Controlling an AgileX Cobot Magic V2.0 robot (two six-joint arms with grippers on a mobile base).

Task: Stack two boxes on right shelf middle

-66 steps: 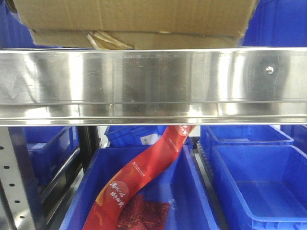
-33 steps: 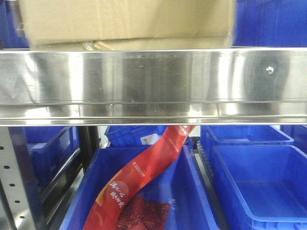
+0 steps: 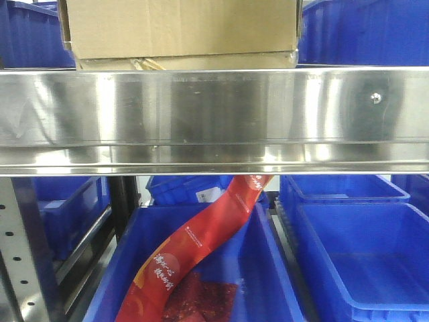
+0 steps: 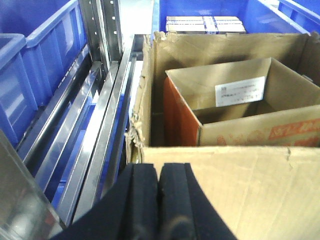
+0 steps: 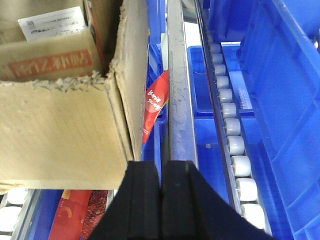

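Two brown cardboard boxes sit on the steel shelf (image 3: pixel 214 121). In the front view the upper box (image 3: pixel 181 27) rests over a lower cardboard edge (image 3: pixel 201 62). From the left wrist, a large open box (image 4: pixel 235 190) holds a smaller box (image 4: pixel 235 107) with an orange side and a white label. My left gripper (image 4: pixel 158 172) is shut and holds nothing, its tips at the large box's near left corner. My right gripper (image 5: pixel 161 170) is also shut and holds nothing, just off the box's torn near right corner (image 5: pixel 117 115).
Blue plastic bins (image 3: pixel 362 255) fill the level below the shelf; one holds a red printed packet (image 3: pixel 201 241). A perforated grey upright (image 3: pixel 17 255) stands at the lower left. White conveyor rollers (image 5: pixel 235 145) run right of the shelf rail (image 5: pixel 177 85). More blue bins (image 4: pixel 30 75) flank the box.
In the front view the upper box has slid back onto the shelf, away from the camera. It now looks narrower and squarer to the rim.
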